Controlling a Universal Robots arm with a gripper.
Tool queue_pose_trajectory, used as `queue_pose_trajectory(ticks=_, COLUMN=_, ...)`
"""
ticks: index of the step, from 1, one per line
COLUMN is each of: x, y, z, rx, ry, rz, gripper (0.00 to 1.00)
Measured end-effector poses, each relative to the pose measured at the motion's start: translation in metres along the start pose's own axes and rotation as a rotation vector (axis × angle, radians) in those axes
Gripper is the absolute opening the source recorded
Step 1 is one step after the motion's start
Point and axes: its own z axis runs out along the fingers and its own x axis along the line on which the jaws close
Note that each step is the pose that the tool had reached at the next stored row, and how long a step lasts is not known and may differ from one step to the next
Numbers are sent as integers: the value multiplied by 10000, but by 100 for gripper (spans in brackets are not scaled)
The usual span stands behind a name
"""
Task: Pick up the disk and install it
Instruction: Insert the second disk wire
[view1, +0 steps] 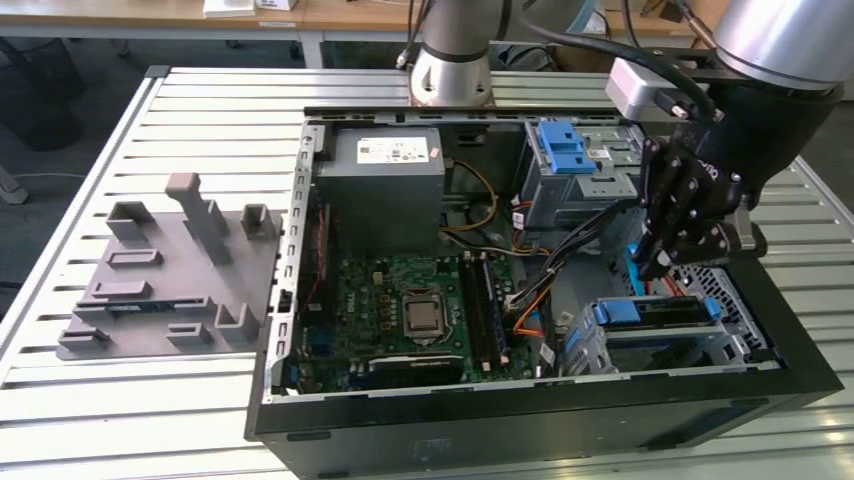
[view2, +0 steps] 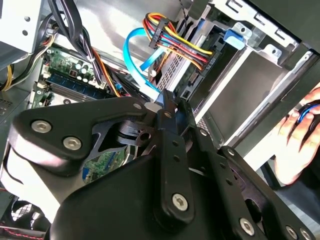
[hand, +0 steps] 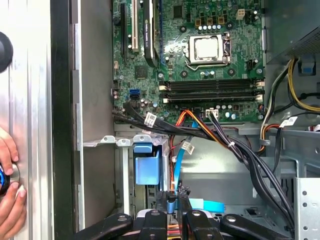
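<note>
We see the black multi-link pincer (view1: 657, 262) low at the right of the exterior view, reaching down into the open black desktop computer case (view1: 534, 420). In both wrist views its jaws are drawn narrow, nipping the end of a light blue flat cable (hand: 175, 167) between the fingertips (hand: 165, 200). In the second wrist view the same cable (view2: 134, 55) loops up from the pincer (view2: 165, 102) beside a bundle of red, yellow and orange wires (view2: 175, 42).

Just below the pincer in the exterior view sits the disk (view1: 654, 312). It rests inside the lower bare-metal drive cage (view1: 741, 345) at the lower right of the case, and we mostly see its blue plastic rails. We cannot make out its label.

Above the pincer in that view stands a second metal cage with a blue plastic latch (view1: 571, 150). To the left of both cages lies the green motherboard (view1: 400, 300) with its square silver processor socket (hand: 207, 48). The big grey power-supply box (view1: 387, 190) stands above it, at upper centre.

The case lies on a slatted pale metal surface (view1: 200, 110). A grey moulded fixture (view1: 160, 270) rests on the surface at the left of the frame, right beside the case.

In the first wrist view a person's hand (hand: 9, 200) rests on the surface just outside the case wall.
</note>
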Motion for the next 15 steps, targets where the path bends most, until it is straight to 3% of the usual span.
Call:
queue_pose_trajectory(ticks=8, x=1, y=29, z=1, rx=13, ry=-1, rz=2, gripper=23)
queue_pose_trajectory(ticks=15, x=2, y=61, z=1, rx=97, ry=-3, rz=11, gripper=23)
